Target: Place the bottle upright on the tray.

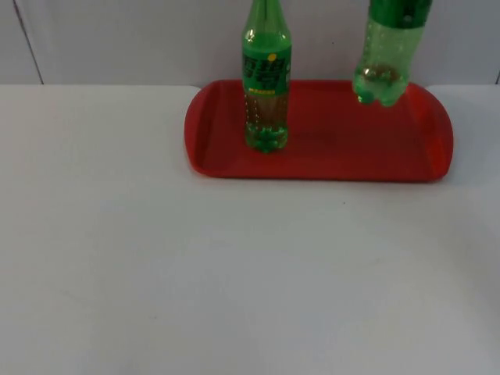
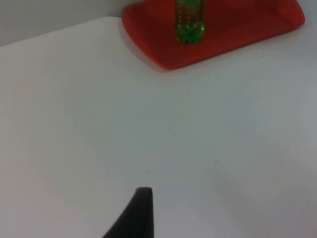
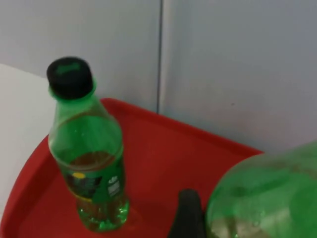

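Note:
A red tray (image 1: pixel 328 160) lies at the back of the table by the wall. One green bottle (image 1: pixel 266 78) with a black cap (image 3: pixel 70 77) stands upright on the tray's left half. A second green bottle (image 1: pixel 384 58) hangs upright just above the tray's right half, its base a little off the red surface. My right gripper (image 3: pixel 247 218) is shut on this bottle (image 3: pixel 267 188), with one black fingertip (image 3: pixel 187 213) against its side. My left gripper (image 2: pixel 142 210) waits over the bare table in front of the tray (image 2: pixel 163 54).
The grey partition wall (image 1: pixel 141 39) rises right behind the tray. White table top (image 1: pixel 234 273) stretches wide in front of the tray and to its left.

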### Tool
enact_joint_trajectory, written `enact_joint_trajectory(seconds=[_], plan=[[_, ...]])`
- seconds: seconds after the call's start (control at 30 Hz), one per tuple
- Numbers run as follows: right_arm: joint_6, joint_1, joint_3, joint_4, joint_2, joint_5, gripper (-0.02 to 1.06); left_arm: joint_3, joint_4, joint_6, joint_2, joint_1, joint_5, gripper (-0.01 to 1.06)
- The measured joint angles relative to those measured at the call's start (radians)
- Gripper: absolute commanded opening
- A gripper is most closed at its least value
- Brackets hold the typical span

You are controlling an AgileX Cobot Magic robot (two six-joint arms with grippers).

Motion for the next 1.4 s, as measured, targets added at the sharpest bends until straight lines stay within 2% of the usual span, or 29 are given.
enact_joint_trajectory(seconds=[0.4, 0.7, 1.03, 1.4], plan=[[-0.024, -0.034, -0.178, 0.0, 0.216, -0.059, 0.0, 0.0, 0.0, 0.0, 0.0, 0.0, 0.0, 1.01], [-0.029, -0.045, -0.255, -0.019, 0.342, -0.103, 0.0, 0.0, 0.0, 0.0, 0.0, 0.0, 0.0, 1.01], [-0.031, -0.056, -0.266, -0.042, 0.425, -0.205, 0.0, 0.0, 0.007, 0.0, 0.0, 0.0, 0.0, 1.01], [-0.031, -0.074, -0.27, -0.044, 0.439, -0.215, 0.0, 0.0, 0.011, 0.0, 0.0, 0.0, 0.0, 1.01]])
